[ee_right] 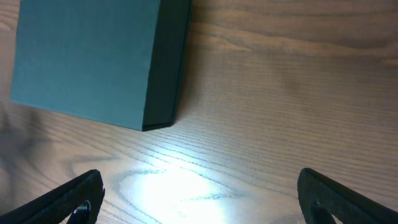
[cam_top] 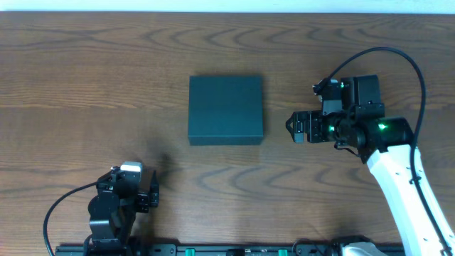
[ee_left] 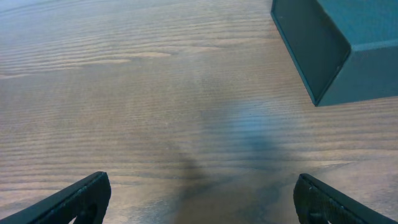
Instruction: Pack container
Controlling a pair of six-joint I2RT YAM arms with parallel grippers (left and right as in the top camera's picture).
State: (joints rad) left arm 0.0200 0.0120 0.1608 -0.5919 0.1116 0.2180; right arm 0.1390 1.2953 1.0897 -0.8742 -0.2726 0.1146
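Note:
The dark teal-green square container (cam_top: pixel 225 110) lies shut on the wooden table near the middle. It shows at the top right of the left wrist view (ee_left: pixel 339 43) and the top left of the right wrist view (ee_right: pixel 93 59). My right gripper (cam_top: pixel 291 128) is open and empty, just right of the container; in its own view the jaws (ee_right: pixel 199 199) are spread wide over bare wood. My left gripper (cam_top: pixel 153 190) is open and empty near the front left, well short of the container; its jaws (ee_left: pixel 202 199) are spread wide.
The wooden table (cam_top: pixel 85 85) runs to a pale wall edge at the back. A black rail (cam_top: pixel 213 250) runs along the front edge. The right arm's cable (cam_top: pixel 419 78) loops above it.

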